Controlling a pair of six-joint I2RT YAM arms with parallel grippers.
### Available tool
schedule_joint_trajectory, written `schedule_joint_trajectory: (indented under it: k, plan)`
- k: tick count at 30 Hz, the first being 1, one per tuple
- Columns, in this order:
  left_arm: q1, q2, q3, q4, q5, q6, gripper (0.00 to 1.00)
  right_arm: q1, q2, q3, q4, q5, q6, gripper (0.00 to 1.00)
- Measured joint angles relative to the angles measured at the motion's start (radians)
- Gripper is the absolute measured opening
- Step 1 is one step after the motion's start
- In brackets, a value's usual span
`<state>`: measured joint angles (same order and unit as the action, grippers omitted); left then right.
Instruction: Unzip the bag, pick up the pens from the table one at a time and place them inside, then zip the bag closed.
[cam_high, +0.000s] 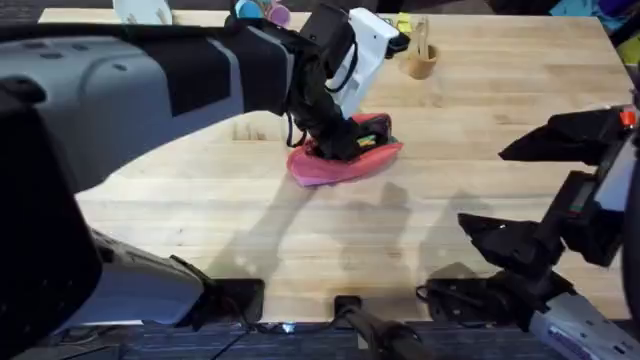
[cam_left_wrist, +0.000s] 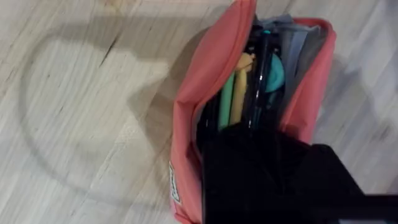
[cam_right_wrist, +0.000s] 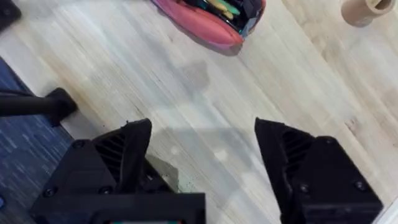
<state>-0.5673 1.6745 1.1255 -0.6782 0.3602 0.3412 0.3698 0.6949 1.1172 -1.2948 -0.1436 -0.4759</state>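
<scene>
The coral-pink bag (cam_high: 345, 162) lies unzipped near the middle of the table (cam_high: 480, 100). In the left wrist view the bag (cam_left_wrist: 199, 93) gapes open. Inside it lie a yellow pen (cam_left_wrist: 239, 93), a green one beside it, and a black pen (cam_left_wrist: 259, 74) that runs down into my left gripper (cam_left_wrist: 267, 162). That gripper (cam_high: 345, 140) sits in the bag's mouth as one dark mass. My right gripper (cam_high: 500, 190) hovers open over bare wood at the right, well clear of the bag (cam_right_wrist: 208, 22); nothing is between its fingers (cam_right_wrist: 124, 155).
A small wooden cup (cam_high: 421, 60) stands behind the bag to the right, also seen in the right wrist view (cam_right_wrist: 364, 9). A white object (cam_high: 368, 45) and coloured items (cam_high: 262, 12) lie at the back edge. Bare wood stretches right of the bag.
</scene>
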Motion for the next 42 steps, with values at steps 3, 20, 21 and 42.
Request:
schedule_joint_trajectory:
  k: [3, 20, 21, 42]
  plan:
    - [-0.006, 0.000, 0.000, -0.001, -0.025, 0.027, 0.043, 0.000, 0.000, 0.000, 0.000, 0.000, 0.000, 0.996]
    - [-0.009, -0.001, 0.025, 0.002, -0.097, 0.163, 0.043, 0.000, 0.000, 0.000, 0.000, 0.000, 0.000, 0.996]
    - [-0.009, -0.001, 0.029, 0.006, -0.106, 0.165, 0.043, 0.000, 0.000, 0.000, 0.000, 0.000, 0.000, 0.996]
    - [-0.002, 0.000, 0.035, -0.034, -0.181, 0.232, 0.949, 0.000, 0.000, 0.000, 0.000, 0.000, 0.000, 0.996]
